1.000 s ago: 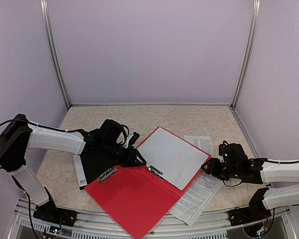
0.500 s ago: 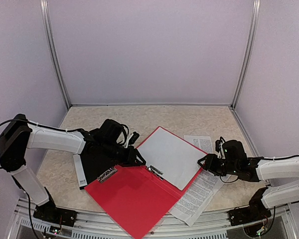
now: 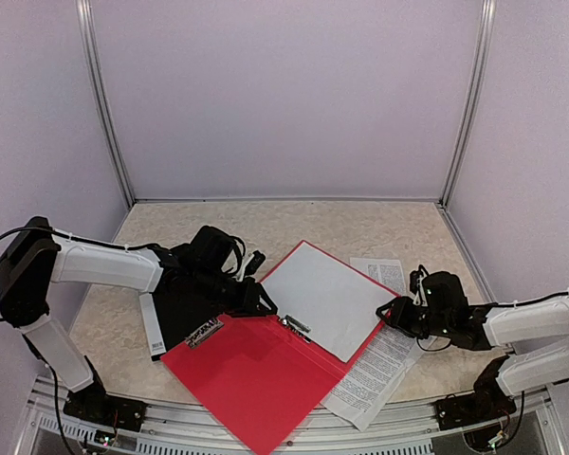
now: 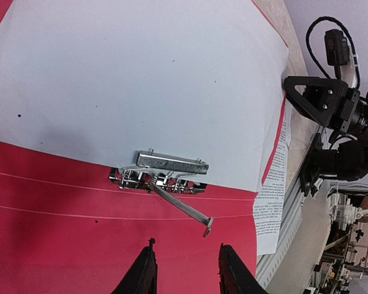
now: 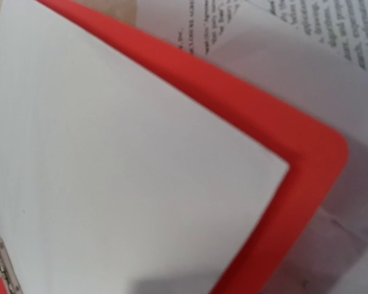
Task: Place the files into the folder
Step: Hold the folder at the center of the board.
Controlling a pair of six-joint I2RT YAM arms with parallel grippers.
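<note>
The red folder (image 3: 247,372) lies open on the table, its metal clip (image 4: 165,172) at the spine with the lever raised. One blank white file (image 3: 324,296) lies on the folder's right flap. Printed files (image 3: 372,372) stick out from under that flap. My left gripper (image 4: 185,271) hovers open over the red left flap just short of the clip, with nothing between its fingers. My right gripper (image 3: 389,313) is at the flap's right corner (image 5: 297,184), over the printed files (image 5: 306,43). Its fingers do not show in the right wrist view.
A black folder (image 3: 175,313) with a white label strip (image 3: 153,329) lies under my left arm. Another printed sheet (image 3: 385,271) shows behind the right flap. The table's front rail (image 3: 294,438) runs close below the folder's near corner.
My right gripper has moved left, up to the right corner of the folder. The left arm and the folder have not moved.
</note>
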